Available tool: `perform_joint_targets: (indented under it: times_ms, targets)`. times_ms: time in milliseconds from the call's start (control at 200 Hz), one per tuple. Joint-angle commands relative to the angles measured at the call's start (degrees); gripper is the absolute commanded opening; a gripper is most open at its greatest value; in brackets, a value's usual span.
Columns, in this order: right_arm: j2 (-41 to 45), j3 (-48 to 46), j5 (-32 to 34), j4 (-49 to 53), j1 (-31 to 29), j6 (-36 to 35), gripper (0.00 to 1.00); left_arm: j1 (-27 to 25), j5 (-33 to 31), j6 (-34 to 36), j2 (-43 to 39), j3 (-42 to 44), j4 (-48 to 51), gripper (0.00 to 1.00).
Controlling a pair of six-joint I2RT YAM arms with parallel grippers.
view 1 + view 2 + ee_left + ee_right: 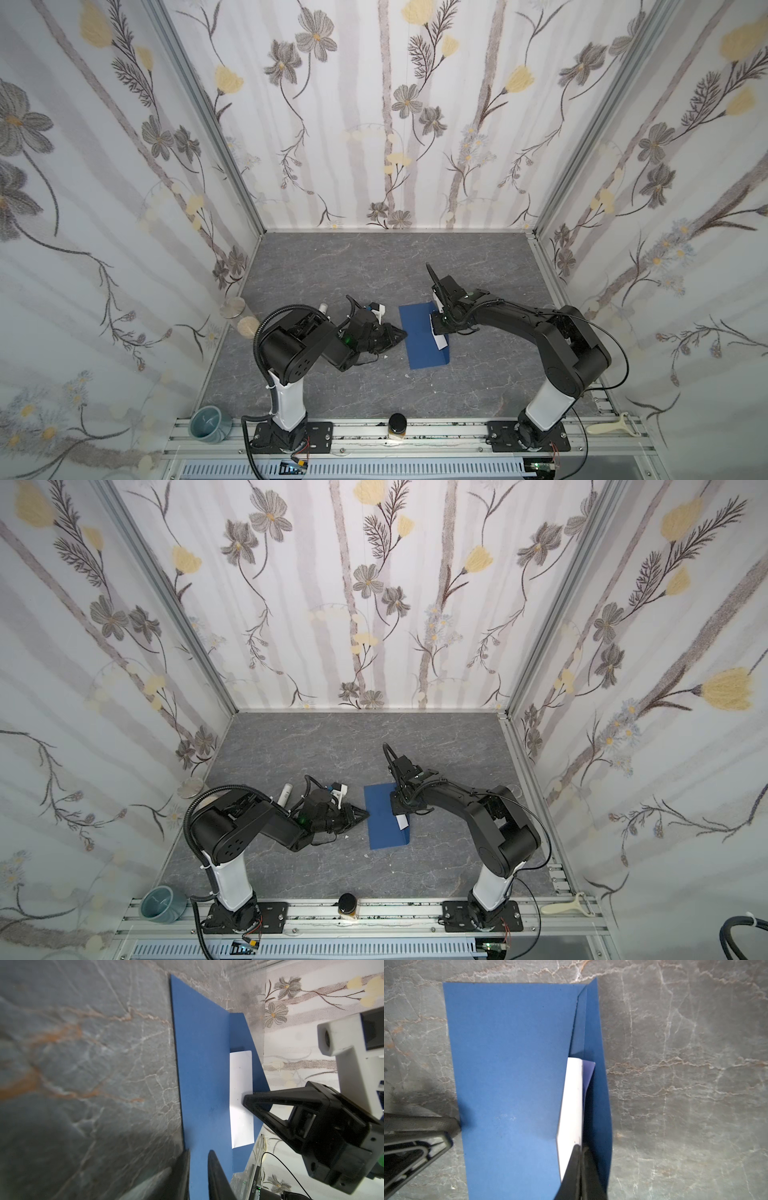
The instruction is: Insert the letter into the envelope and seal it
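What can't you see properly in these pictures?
- Most of the letter: tucked inside the envelope in every view; its printed side isn't visible.
- The right gripper, its tips: in both top views, hidden under its own wrist.
- The left gripper: left wrist view, blurred and cut off by the picture edge.
- The white tube: in a top view, mostly behind the left arm.

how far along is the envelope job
Done: the letter is partly inside the envelope; a white strip shows at the mouth. In hand: the right claw pinches that strip, the left claw is at the opposite edge. Remaining: push fully in, close the open flap, seal.
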State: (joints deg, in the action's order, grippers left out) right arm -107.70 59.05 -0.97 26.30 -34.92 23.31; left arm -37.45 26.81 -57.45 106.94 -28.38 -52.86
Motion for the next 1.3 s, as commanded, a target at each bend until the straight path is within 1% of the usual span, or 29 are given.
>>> perform_joint_targets:
  times_ms: [0, 425, 894, 1069, 1119, 1179, 1264, 1294]
  targets:
    - [-0.41, -0.46, -0.08, -2.95, -0.06, 0.17, 0.00, -0.19, -0.02, -0.51, 0.47, 0.00, 3.60, 0.20]
    - [-1.11, -2.26, -3.72, -6.59, -0.07, 1.90, 0.00, -0.93, -0.15, -1.17, 0.60, -0.20, 3.55, 0.20]
    - [-1.20, -3.89, -5.95, -9.14, -0.09, 3.35, 0.00, -1.09, -0.88, -2.05, 0.29, -0.18, 3.56, 0.20]
    - [-0.39, -4.11, -4.96, -8.73, 0.06, 3.31, 0.00, -1.12, -1.14, -2.05, 0.05, 0.02, 3.55, 0.19]
    - [0.09, -3.85, -4.20, -8.15, 0.11, 3.17, 0.09, -1.07, -1.31, -2.05, -0.12, 0.13, 3.55, 0.19]
    - [0.67, -3.60, -3.16, -7.36, 0.16, 2.86, 0.22, -1.09, -1.36, -2.05, -0.23, 0.17, 3.55, 0.19]
    - [1.41, -3.24, -2.25, -6.39, 0.14, 2.57, 0.30, -1.06, -1.36, -2.05, -0.21, 0.13, 3.55, 0.19]
    - [1.52, -3.16, -1.96, -6.15, 0.20, 2.51, 0.32, -1.07, -1.34, -2.05, -0.23, 0.14, 3.55, 0.19]
